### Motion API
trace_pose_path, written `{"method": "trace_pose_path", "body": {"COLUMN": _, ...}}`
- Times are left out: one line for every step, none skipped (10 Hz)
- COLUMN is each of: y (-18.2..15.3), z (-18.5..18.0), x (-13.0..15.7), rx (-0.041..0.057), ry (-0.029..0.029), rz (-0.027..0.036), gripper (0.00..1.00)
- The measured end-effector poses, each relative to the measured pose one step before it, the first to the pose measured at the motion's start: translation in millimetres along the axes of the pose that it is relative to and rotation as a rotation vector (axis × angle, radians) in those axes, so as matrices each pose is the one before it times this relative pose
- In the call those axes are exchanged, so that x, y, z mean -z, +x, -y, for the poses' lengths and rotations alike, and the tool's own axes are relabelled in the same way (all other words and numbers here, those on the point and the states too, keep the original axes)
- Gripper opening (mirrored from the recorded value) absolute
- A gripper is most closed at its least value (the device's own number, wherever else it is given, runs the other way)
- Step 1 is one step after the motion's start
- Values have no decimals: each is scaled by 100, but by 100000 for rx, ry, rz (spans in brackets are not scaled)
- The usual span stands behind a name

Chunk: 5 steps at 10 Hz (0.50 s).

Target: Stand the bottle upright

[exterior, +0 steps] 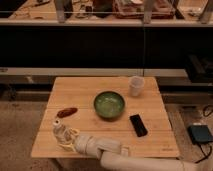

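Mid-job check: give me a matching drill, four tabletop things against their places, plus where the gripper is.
1 round green bowl
2 white cup
3 flat black rectangular device
4 reddish-brown oblong thing

A far right of the wooden table
B left side
C middle
D right of bowl, nearer the camera

Pairs: 1-C, 2-A, 3-D, 4-B.

The gripper is at the near left corner, by the small pale bottle.
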Motion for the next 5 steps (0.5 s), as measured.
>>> {"method": "trace_pose_path", "body": {"y": 2, "z": 68, "x": 79, "rx": 42, "ry": 43, "rz": 270, "gripper": 80}}
{"method": "trace_pose_path", "body": {"y": -11, "z": 148, "x": 130, "rx": 203, "ry": 161, "rz": 443, "gripper": 80}}
{"method": "trace_pose_path", "body": {"y": -8, "z": 109, "x": 127, "rx": 151, "ry": 85, "rz": 285, "gripper": 80}}
{"method": "trace_pose_path", "body": {"y": 23, "z": -23, "x": 157, "rx": 102, "ry": -142, "rz": 271, "gripper": 80}}
{"method": "trace_pose_path", "body": {"y": -5, "z": -115, "x": 222, "rx": -54, "ry": -263, "rz": 413, "gripper": 80}}
